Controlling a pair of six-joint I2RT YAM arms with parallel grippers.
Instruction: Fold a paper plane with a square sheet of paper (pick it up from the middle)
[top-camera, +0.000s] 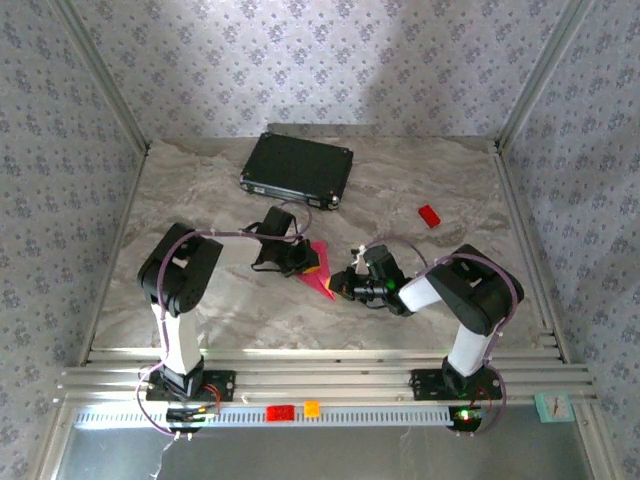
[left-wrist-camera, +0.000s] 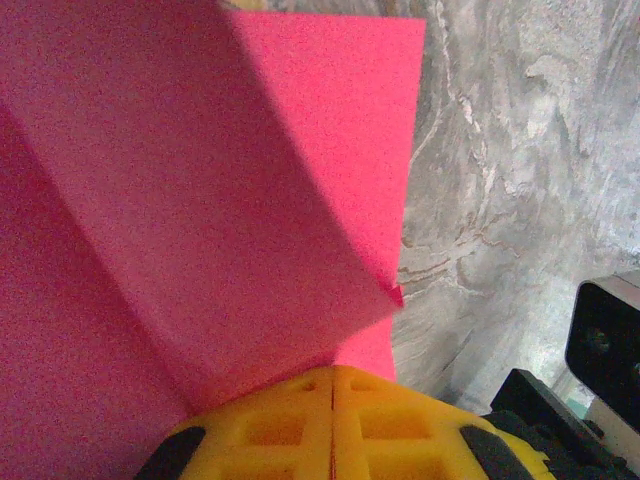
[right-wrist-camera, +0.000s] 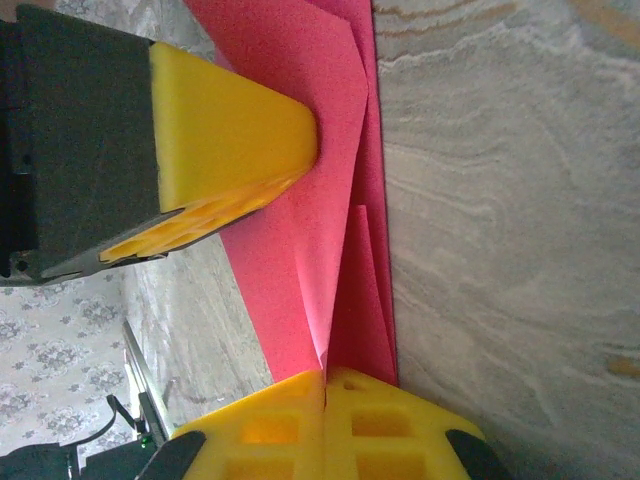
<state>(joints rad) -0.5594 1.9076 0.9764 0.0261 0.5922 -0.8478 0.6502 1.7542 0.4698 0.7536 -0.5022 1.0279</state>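
From above, you see little of the sheet of paper (top-camera: 322, 276): the left end effector (top-camera: 303, 262) and right end effector (top-camera: 345, 283) cover most. At the left wrist it runs off frame ahead and left of that end effector, and you cannot tell whether it is pinched.

Your square sheet of paper (top-camera: 324, 280) | magenta-pink, thin, folded into overlapping creased flaps | you see it tapering downward | just below centre, top view

Black case (top-camera: 297, 169) and red block (top-camera: 429, 215) on table (top-camera: 250, 312)
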